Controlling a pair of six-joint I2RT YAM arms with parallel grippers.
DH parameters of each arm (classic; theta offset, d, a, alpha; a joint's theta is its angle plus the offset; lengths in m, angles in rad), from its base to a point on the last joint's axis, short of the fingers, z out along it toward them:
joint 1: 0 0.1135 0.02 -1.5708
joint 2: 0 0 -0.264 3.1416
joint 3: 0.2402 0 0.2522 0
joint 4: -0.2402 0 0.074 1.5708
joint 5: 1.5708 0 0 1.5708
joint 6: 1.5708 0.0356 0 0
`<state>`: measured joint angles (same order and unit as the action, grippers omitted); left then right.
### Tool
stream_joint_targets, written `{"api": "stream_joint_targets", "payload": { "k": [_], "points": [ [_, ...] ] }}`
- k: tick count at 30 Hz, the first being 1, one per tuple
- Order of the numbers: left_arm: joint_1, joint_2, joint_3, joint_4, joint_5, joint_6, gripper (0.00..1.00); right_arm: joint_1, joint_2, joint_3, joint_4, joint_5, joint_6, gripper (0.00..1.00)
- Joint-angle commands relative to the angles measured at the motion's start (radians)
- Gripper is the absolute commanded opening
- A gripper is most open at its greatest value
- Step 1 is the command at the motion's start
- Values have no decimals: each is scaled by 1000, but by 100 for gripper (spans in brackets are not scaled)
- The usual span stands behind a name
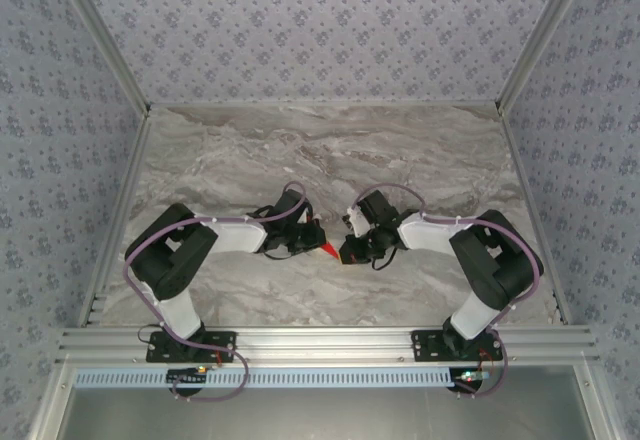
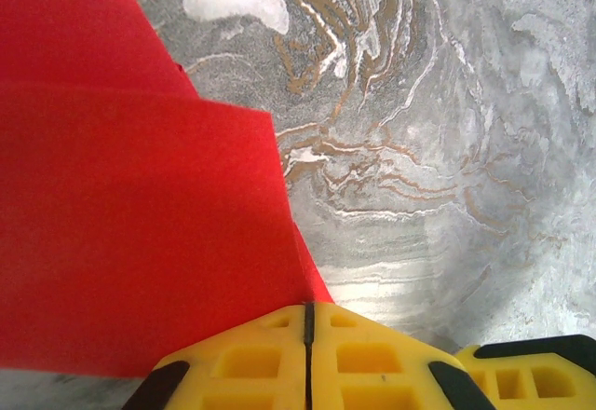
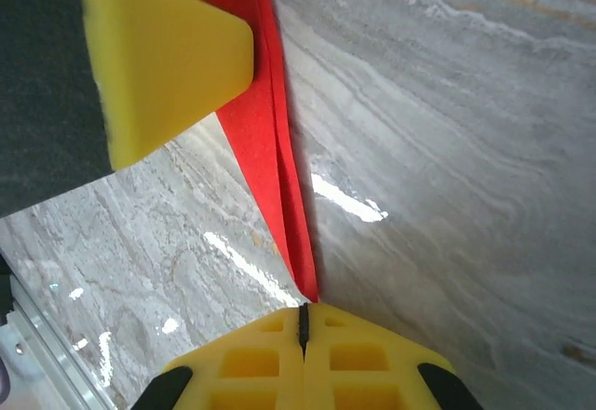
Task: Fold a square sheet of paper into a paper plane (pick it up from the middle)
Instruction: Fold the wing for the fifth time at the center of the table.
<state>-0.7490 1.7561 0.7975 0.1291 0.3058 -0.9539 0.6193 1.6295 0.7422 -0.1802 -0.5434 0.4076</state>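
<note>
Over the marble table (image 1: 330,150), flowered walls (image 1: 320,20) around it, my left gripper (image 2: 307,312) and right gripper (image 3: 303,312) both clamp the red paper (image 2: 140,242): broad folded layers at my left wrist, edge-on at my right.

- We see the red paper (image 2: 130,233) covering the left half of the frame, from the top edge down to the lower left.
- We make out two layers in it: an upper flap slanting down from the top left, then a wider sheet with a square corner near the centre.
- We follow its right edge down to a narrow tip at the bottom centre.
- We find the left gripper (image 2: 307,309) there, its yellow fingers (image 2: 251,363) pressed together along a thin dark seam with the tip pinched between them.
- We note the grey marble table (image 2: 447,130), veined brown and white, on the right.
- We see a second yellow and black block (image 2: 521,377) at the lower right; what it is, we cannot tell.
</note>
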Motion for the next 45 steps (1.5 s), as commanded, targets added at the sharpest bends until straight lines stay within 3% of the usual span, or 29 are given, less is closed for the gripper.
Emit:
{"api": "stream_joint_targets", "payload": {
  "k": [1,7,16,29,34,45],
  "points": [
    [3,48,-14,-140,-82,14,8,-2,-31,17,15,-45,35,0],
    [2,49,-14,-139,-82,12,8,8,64,90,98,-70,70,0],
    [3,51,-12,-140,-80,10,8,2,125,73,58,-18,50,0],
    [3,43,-15,-152,-94,12,8,-26,-55,-99,-87,19,31,0],
    [2,43,-6,-150,-85,21,8,-6,-103,-11,-76,16,28,0],
    [3,40,4,-122,-60,32,8,26,82,111,43,16,54,0]
  ]
}}
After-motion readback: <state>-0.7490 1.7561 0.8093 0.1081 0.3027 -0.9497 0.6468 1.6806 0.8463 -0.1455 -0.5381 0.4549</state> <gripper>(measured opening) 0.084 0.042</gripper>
